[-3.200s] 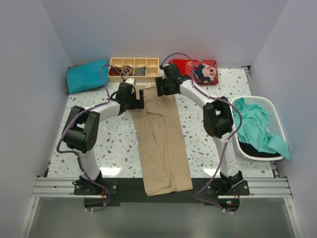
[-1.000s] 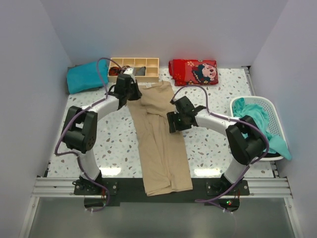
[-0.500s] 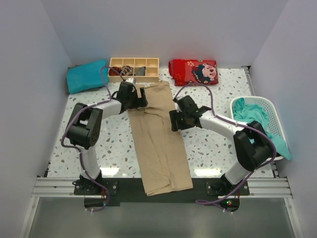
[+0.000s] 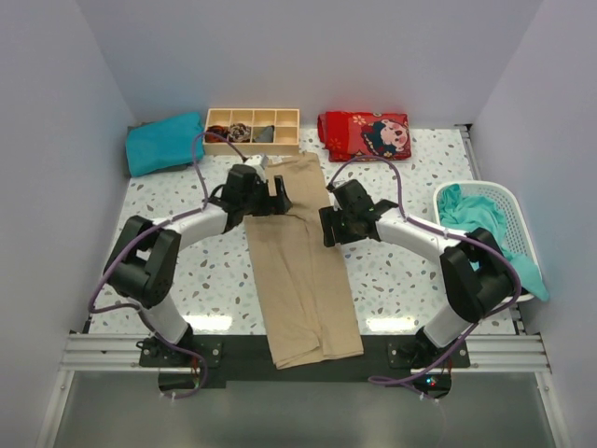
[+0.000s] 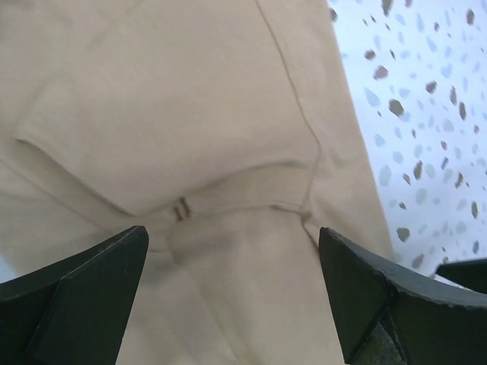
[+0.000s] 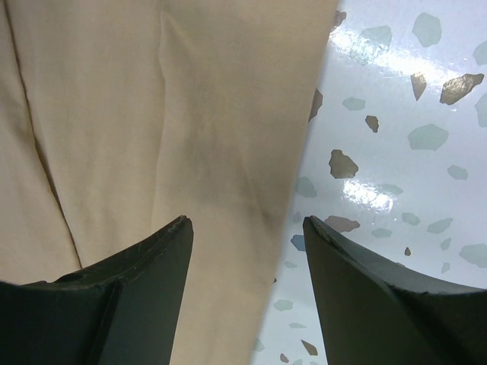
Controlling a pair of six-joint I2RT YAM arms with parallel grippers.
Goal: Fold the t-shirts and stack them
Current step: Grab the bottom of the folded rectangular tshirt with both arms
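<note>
The tan-beige t-shirt (image 4: 298,257) lies folded into a long strip down the middle of the table, from the wooden tray to the near edge. My left gripper (image 4: 273,198) is open just above its upper left part; the left wrist view shows a sleeve seam on the cloth (image 5: 221,114) between the wide-spread fingers. My right gripper (image 4: 326,227) is open over the strip's right edge; the right wrist view shows that cloth edge (image 6: 190,114) between the fingers. A folded teal t-shirt (image 4: 164,142) lies at the back left. Another teal t-shirt (image 4: 480,238) is crumpled in the white basket (image 4: 508,198).
A wooden compartment tray (image 4: 254,129) with small items stands at the back. A red patterned cloth (image 4: 366,134) lies at the back right. Speckled tabletop (image 6: 403,152) shows right of the shirt. Grey walls close three sides.
The right arm has come down from the shirt's far end. The right gripper moved to the strip's right edge; the left gripper slid right onto the upper cloth. The shirt's top now lies flat.
</note>
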